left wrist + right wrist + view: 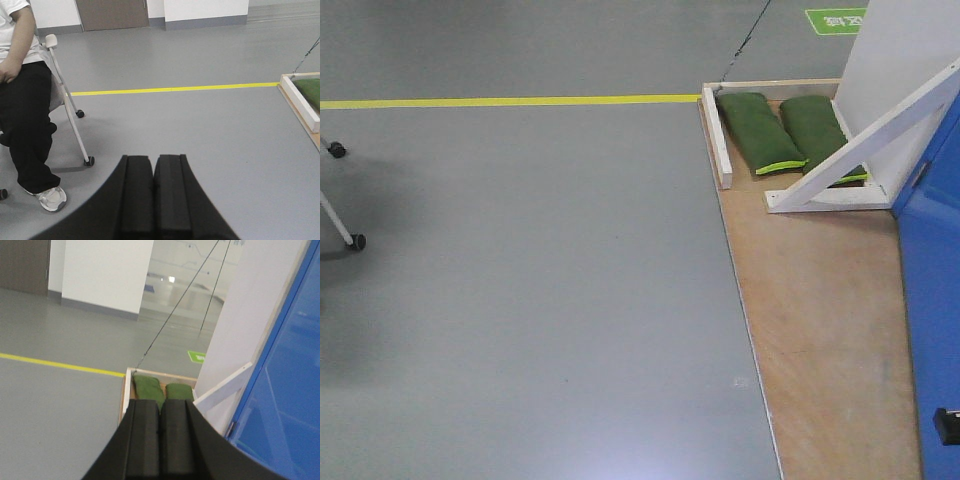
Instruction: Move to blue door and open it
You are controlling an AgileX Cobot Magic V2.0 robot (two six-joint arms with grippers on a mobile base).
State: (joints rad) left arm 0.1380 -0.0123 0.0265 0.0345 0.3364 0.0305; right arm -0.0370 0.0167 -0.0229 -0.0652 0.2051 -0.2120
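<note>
Item 1, blue door (932,330): we record it at the far right edge of the front view, a glossy upright panel. It also fills the right side of the right wrist view (285,405).

Item 2, white wall panel (900,60): adjoins the door, propped by a diagonal white brace (865,140).

Item 3, two green sandbags (755,130): side by side at the brace's foot, on the wooden platform (820,320).

Item 4, right gripper (159,407): fingers pressed together, holding nothing, facing the sandbags with the door to its right.

Item 5, left gripper (153,165): fingers likewise closed flat against each other, empty, over the grey floor (200,130).

Item 6, yellow line (510,101): runs across the floor to the platform's corner.

Item 7, wheeled chair (70,110) with a seated person (20,100): far left, well apart from the door.
</note>
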